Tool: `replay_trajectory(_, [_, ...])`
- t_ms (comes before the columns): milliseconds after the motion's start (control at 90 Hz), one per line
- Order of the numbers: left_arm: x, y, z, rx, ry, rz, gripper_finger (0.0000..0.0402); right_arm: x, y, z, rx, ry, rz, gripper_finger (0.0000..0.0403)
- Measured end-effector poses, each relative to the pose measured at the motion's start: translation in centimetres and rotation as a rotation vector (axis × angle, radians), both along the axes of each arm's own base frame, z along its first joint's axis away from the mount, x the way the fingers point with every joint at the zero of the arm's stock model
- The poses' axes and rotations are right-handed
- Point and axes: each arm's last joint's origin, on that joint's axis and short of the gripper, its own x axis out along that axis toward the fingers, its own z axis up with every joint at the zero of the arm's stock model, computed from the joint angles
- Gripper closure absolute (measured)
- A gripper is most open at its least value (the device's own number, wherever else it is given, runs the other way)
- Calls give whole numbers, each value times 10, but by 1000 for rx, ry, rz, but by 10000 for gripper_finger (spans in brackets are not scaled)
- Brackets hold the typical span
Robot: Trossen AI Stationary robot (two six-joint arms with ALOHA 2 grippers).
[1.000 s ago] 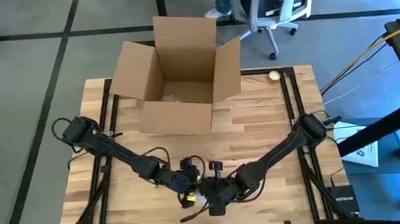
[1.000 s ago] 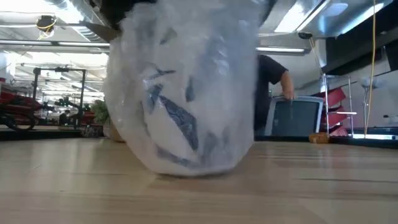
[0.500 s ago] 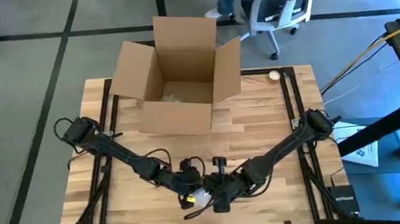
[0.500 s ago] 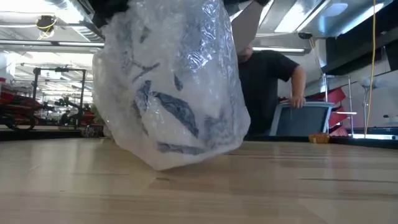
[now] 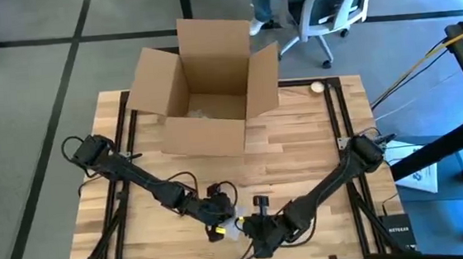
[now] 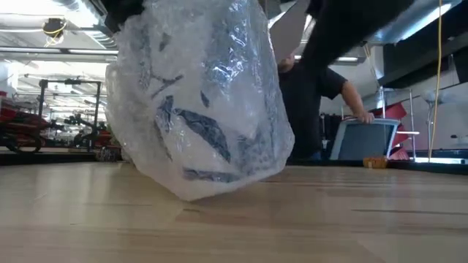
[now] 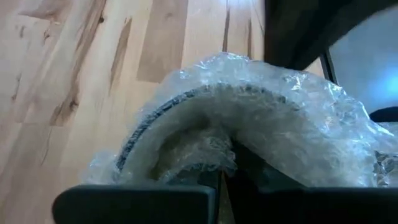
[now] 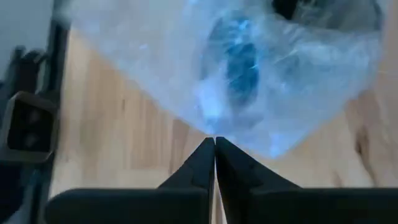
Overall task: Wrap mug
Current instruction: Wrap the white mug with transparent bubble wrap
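1. At about 8 o'clock from the table's centre in the high view, we see the left arm reach from the table's (image 5: 315, 139) left edge toward the near edge, with the left gripper (image 5: 219, 217) at its end. In the left wrist view its fingers (image 7: 134, 202) are clamped on the rim of the mug (image 7: 205, 134), one of them pushed inside the bubble wrap (image 7: 298, 124).
2. At 6 o'clock, near the front edge, we find the wrapped mug (image 6: 201, 109) tilted, with its lower edge resting on the wood in the low view.
3. Just right of it, we see the right gripper (image 5: 260, 235) with its fingers pressed together; whether they pinch a fold of wrap, we cannot tell.
4. At 12 o'clock stands an open cardboard box (image 5: 204, 90), well apart from both grippers.
5. Beyond the table, toward 1 o'clock, we see a person (image 6: 322, 95) by an office chair (image 5: 330, 10).
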Motion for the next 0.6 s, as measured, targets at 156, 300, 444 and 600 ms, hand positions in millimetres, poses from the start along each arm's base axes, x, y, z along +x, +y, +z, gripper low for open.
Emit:
replay_trajectory(156, [0, 0, 1, -12, 4, -3, 402, 4, -2, -19, -72, -83, -57, 402])
replay_trajectory(300, [0, -1, 2, -27, -2, -2, 401, 7, -8, -29, -49, -121, -78, 402])
replay_trajectory(444, [2, -1, 4, -27, -20, -8, 401, 11, -14, -44, -22, -152, -92, 402])
replay_trajectory(600, [2, 0, 4, -19, -21, -8, 401, 15, -19, -54, -25, -144, -107, 402])
